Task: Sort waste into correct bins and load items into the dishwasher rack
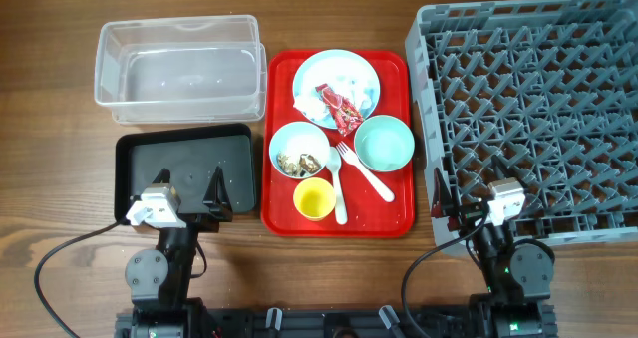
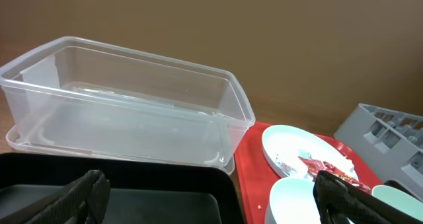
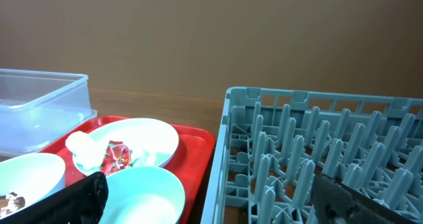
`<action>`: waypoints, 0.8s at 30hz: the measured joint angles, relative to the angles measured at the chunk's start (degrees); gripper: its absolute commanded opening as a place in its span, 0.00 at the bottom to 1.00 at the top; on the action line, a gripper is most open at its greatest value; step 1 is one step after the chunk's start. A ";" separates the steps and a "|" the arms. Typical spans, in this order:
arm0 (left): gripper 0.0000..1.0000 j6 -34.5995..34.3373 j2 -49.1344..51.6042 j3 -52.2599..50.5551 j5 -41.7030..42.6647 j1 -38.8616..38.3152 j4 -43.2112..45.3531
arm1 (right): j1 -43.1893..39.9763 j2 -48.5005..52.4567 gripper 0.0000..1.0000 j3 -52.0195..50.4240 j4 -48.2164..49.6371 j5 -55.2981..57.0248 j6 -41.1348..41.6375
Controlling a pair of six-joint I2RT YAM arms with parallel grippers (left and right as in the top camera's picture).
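Observation:
On the red serving tray [image 1: 394, 208] a pale blue plate [image 1: 349, 71] holds a red wrapper [image 1: 339, 106] and white tissue [image 1: 309, 105]. A pale blue bowl [image 1: 289, 141] holds brownish scraps [image 1: 297, 163]. A mint bowl [image 1: 384, 142], a yellow cup [image 1: 314, 198], a white fork [image 1: 365, 174] and a spoon [image 1: 338, 190] lie beside it. My left gripper [image 1: 191, 190] is open and empty over the black tray [image 1: 184, 159]. My right gripper [image 1: 467, 193] is open and empty over the front left corner of the grey rack [image 1: 538, 99].
The clear tub [image 1: 177, 69] stands behind the black tray; it also shows in the left wrist view [image 2: 125, 105]. The right wrist view shows the rack's pegs [image 3: 317, 151], the mint bowl [image 3: 145, 191] and the plate [image 3: 142, 137].

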 measured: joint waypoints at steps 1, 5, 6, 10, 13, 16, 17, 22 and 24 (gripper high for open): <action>1.00 0.00 0.00 0.00 0.00 0.00 0.00 | 0.00 0.00 1.00 0.00 0.02 0.00 0.00; 1.00 0.00 0.00 -0.02 0.00 0.00 0.28 | 0.00 0.00 1.00 0.00 0.02 0.00 0.09; 1.00 0.00 0.00 -0.07 0.02 0.00 0.79 | 0.00 0.00 1.00 0.00 0.02 0.00 0.55; 1.00 -0.44 0.02 -0.04 0.02 0.00 2.34 | 0.00 0.02 1.00 0.00 -0.61 2.16 5.55; 1.00 -1.86 1.79 0.42 0.02 0.00 2.36 | 0.00 0.63 1.00 0.87 -4.02 3.91 9.75; 1.00 -2.58 7.58 3.67 0.02 0.00 1.68 | 0.00 3.54 1.00 4.33 -7.98 4.55 12.94; 1.00 -2.71 10.08 5.53 0.04 0.00 0.87 | 0.00 4.46 1.00 5.38 -8.52 4.59 13.49; 1.00 -3.15 30.67 22.58 0.07 0.00 -8.44 | 0.00 14.34 1.00 17.18 -16.02 4.63 15.50; 1.00 -3.26 38.95 29.99 0.31 0.00 -13.44 | 0.00 19.15 1.00 21.99 -20.11 4.63 15.63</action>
